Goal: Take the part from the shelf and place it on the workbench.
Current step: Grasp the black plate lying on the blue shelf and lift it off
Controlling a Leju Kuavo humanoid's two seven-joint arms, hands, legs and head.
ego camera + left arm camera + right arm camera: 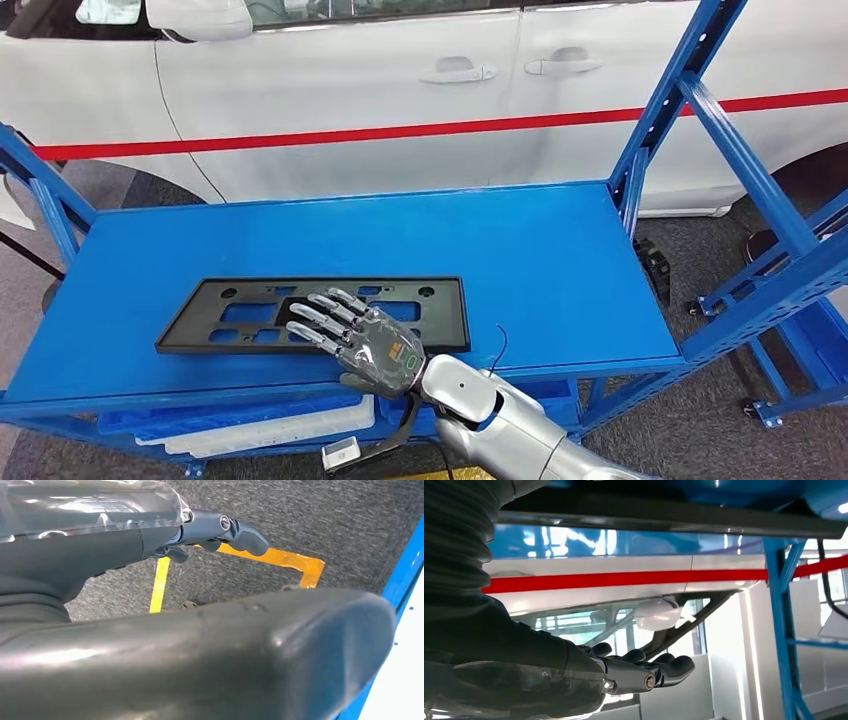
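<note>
On the blue shelf [560, 270], the black part [250, 315] is lying flat near the front edge. Over its right end the right hand [365, 345] is hovering, fingers spread, grasping nothing. Beyond, a white car [400, 80] is standing. The left hand [200, 645] is hanging above grey floor [325, 520], fingers loose, released.

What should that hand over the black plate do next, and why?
Probably lower and close its fingers on the near edge of the black part. The right hand lies over that part on the blue shelf with fingers spread, and no view plainly shows a grip, so it likely has to take hold before lifting.
</note>
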